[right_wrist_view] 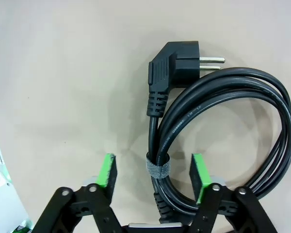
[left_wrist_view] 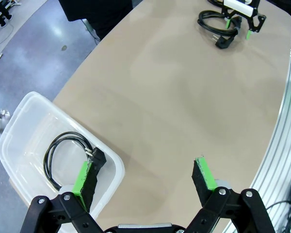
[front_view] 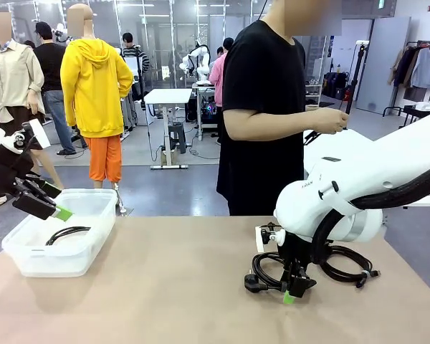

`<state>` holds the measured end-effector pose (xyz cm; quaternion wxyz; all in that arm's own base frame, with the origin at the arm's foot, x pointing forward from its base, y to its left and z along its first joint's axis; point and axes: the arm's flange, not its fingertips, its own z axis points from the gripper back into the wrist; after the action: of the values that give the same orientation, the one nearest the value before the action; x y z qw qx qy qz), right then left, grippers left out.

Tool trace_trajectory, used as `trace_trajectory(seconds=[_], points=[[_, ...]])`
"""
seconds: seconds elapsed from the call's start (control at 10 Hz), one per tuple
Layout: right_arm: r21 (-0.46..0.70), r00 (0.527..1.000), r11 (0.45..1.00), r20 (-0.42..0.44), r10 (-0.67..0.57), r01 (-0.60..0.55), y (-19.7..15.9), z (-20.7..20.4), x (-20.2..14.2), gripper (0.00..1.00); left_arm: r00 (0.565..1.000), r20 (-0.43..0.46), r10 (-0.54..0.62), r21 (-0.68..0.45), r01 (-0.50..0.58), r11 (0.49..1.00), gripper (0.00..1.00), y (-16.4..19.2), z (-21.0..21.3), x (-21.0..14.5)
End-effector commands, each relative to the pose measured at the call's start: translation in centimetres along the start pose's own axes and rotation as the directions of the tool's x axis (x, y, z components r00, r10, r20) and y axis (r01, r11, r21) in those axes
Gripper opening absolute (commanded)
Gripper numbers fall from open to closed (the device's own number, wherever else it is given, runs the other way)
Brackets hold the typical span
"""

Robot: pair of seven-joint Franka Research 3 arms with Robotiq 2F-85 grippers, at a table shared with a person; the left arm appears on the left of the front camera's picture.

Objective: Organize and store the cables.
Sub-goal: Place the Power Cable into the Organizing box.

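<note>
A coiled black cable with an angled plug lies on the tan table, bound by a grey strap. My right gripper straddles the strapped part, jaws open with a gap on both sides. From the front, this right gripper stands low over the coil, and a second coil lies just to its right. A third cable rests inside the clear plastic bin. My left gripper hovers open and empty over the bin's near rim, the cable below it.
A person in a black shirt stands at the far edge, with a thin black object in one hand. The bin sits at the table's left end. Bare tabletop stretches between bin and coils.
</note>
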<state>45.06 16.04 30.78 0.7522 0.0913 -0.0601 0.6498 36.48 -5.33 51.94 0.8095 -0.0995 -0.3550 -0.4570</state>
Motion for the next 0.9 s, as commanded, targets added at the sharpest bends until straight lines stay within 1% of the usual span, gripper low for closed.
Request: trace_trajectory(seconds=[0.0,0.1,0.2,0.3,0.4,0.6,0.7,0.8], points=[[-0.017,0.999,1.0,-0.025,-0.027,0.026,-0.32,-0.03,0.68,0.0,1.0,-0.006,0.011,0.017,-0.011,1.0,1.0,-0.09,0.06,0.12],[-0.018,0.999,0.999,-0.025,-0.03,0.029,-0.34,0.0,0.74,0.0,1.0,-0.006,0.011,0.017,-0.011,1.0,1.0,-0.09,0.06,0.12],[-0.021,0.999,0.999,-0.027,-0.032,0.032,-0.38,0.1,0.78,0.14,1.0,-0.006,0.011,0.017,-0.011,1.0,1.0,-0.09,0.06,0.12],[-0.023,0.999,0.999,-0.028,-0.034,0.033,-0.36,0.19,0.84,0.03,1.0,-0.006,0.011,0.017,-0.011,1.0,1.0,-0.09,0.06,0.12],[-0.022,0.999,0.999,-0.029,-0.036,0.035,-0.37,0.17,0.87,0.0,1.0,-0.006,0.011,0.017,-0.011,1.0,1.0,-0.09,0.06,0.12],[-0.013,0.999,0.999,-0.028,-0.033,0.032,-0.35,0.13,0.74,0.0,1.0,-0.006,0.011,0.017,-0.011,1.0,1.0,-0.09,0.06,0.12],[-0.006,1.0,1.0,-0.001,-0.012,0.012,-0.07,0.21,0.44,0.0,1.0,-0.006,0.011,0.017,-0.011,1.0,1.0,-0.09,0.06,0.12],[-0.006,1.0,1.0,-0.001,-0.012,0.012,-0.07,0.21,0.44,0.0,1.0,-0.006,0.011,0.017,-0.011,1.0,1.0,-0.09,0.06,0.12]])
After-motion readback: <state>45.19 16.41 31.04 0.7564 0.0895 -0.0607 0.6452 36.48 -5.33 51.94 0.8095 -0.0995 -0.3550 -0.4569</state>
